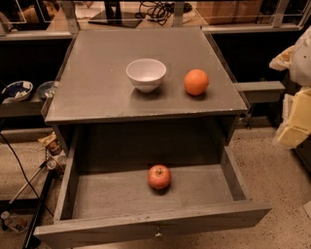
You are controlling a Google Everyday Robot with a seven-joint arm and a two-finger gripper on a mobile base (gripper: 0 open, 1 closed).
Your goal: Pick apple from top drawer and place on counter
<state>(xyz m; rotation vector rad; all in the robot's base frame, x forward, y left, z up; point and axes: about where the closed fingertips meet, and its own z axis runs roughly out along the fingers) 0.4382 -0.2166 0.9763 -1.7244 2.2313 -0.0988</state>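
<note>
Apple (159, 176) in open top drawer (114, 195) (hand (296, 121) at right edge).

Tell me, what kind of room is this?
Probably a lab or workshop: black cables tangle behind the square grey counter, a cluttered shelf stands beside it, and the robot's pale gripper sits at the right edge.
</note>
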